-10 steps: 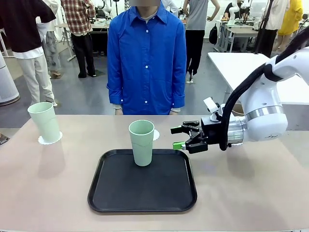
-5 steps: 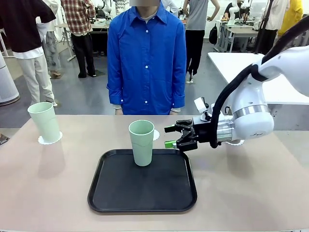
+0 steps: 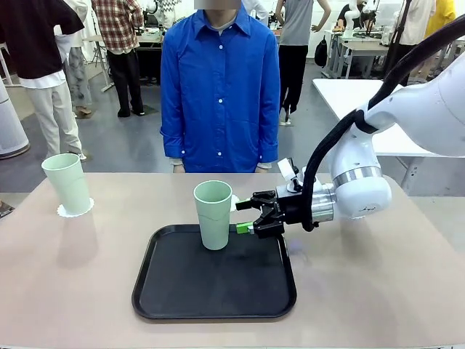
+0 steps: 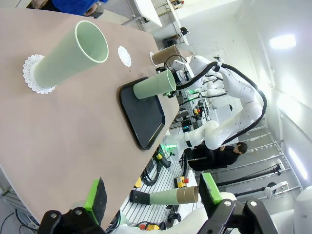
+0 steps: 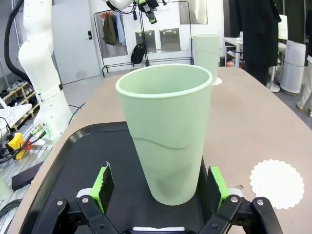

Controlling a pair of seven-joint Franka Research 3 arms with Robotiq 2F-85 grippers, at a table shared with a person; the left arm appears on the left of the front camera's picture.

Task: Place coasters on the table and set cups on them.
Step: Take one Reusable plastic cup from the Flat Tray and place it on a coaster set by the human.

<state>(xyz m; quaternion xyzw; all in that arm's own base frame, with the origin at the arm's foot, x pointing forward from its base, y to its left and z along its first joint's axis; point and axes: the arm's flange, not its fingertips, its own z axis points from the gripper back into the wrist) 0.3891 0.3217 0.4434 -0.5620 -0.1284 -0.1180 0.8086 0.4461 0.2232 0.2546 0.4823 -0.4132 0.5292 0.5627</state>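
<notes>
A pale mint cup [image 3: 213,215] stands upright at the back of the black tray [image 3: 214,291]. My right gripper [image 3: 244,217] is open at the cup's right side. In the right wrist view its green pads [image 5: 104,182] flank the lower part of this cup [image 5: 168,136], with small gaps. A second mint cup [image 3: 67,182] stands on a coaster [image 3: 75,210] at the table's far left. A bare coaster [image 3: 235,203] lies just behind the tray. My left gripper [image 4: 152,192] hangs open off the table's end, holding nothing. A brown cup [image 4: 163,54] stands beyond the tray.
A person in a blue shirt [image 3: 220,87] stands at the far side of the beige table [image 3: 73,276], hands out of sight. My right arm [image 3: 360,185] stretches over the table's right half. A white table [image 3: 363,98] is at the back right.
My right gripper has moved a little left, from the tray's right edge to the tray's cup, and its open fingers now flank that cup. Both cups stand as before.
</notes>
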